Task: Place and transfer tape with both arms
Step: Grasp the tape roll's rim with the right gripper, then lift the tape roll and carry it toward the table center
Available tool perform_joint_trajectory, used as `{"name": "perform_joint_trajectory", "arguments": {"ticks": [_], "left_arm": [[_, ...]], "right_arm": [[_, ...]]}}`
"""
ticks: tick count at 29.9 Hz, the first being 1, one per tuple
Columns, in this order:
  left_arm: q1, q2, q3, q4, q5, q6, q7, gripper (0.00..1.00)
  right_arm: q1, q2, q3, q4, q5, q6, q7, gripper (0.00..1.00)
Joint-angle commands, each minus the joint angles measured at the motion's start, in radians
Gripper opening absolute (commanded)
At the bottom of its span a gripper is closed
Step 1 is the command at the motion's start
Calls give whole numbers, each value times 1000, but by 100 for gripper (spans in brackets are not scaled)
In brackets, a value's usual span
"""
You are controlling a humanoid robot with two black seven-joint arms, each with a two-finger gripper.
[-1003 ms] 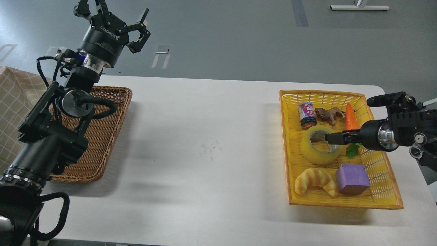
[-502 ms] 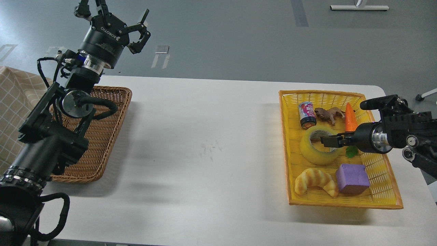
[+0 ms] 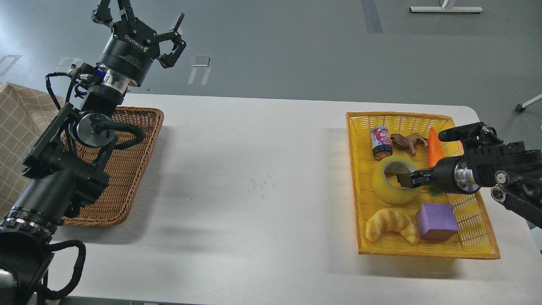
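The tape point(image 3: 388, 191), a yellow translucent roll with a pale core, lies flat in the middle of the yellow basket point(image 3: 478, 228) at the right. My right gripper point(image 3: 404, 179) comes in from the right, and its dark fingertips sit over the roll's hole and near rim. I cannot tell its fingers apart, nor whether they touch the roll. My left gripper point(image 3: 139, 21) is held high above the far left of the table, fingers spread open and empty, above the brown wicker basket point(image 3: 127, 169).
The yellow basket also holds a small can point(image 3: 381, 142), a brown toy animal point(image 3: 408, 142), an orange carrot point(image 3: 434, 146), a croissant point(image 3: 391, 224) and a purple block point(image 3: 437, 221). The white table point(image 3: 254, 190) lies between the two baskets. A checked cloth point(image 3: 21, 127) is at the far left.
My right gripper has moved left and slightly down over the tape's hole. The tape and the left arm have stayed in place.
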Motion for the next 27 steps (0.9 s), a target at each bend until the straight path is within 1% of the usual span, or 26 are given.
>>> {"name": "perform_joint_trajectory", "arguments": {"ticks": [1,5,8,9,10,12,15,20,23,24,27], "left_arm": [[2,0,0,1,-2,0,0,98],[2,0,0,1,-2,0,0,98],[0,0,0,1,-2,0,0,98],[-1,0,0,1,-2,0,0,98],[-1,0,0,1,-2,0,0,98],[-1,-3,0,1,-2,0,0,98],[-3,-9,-2,1,-2,0,-1,98],[-9,-26,0,1,-2,0,0,98],[-9,-26,2,1,0,0,0,98],[-9,-24,2,1,0,0,0,98],[-9,-21,2,1,0,0,2,98]], "right_arm": [[22,-2,0,11,9,0,7,0],[59,-19,2,43,12,0,8,0],[87,-85,5,112,13,0,11,0],[101,-126,6,162,15,0,14,0],[108,-142,6,188,15,0,17,0],[147,-208,8,276,15,0,34,0],[194,-251,11,323,16,0,50,0],[282,-250,15,350,18,0,82,0],[311,-237,18,347,19,0,85,0],[314,-227,18,347,19,0,85,0],[331,-132,22,334,19,0,86,0]]}}
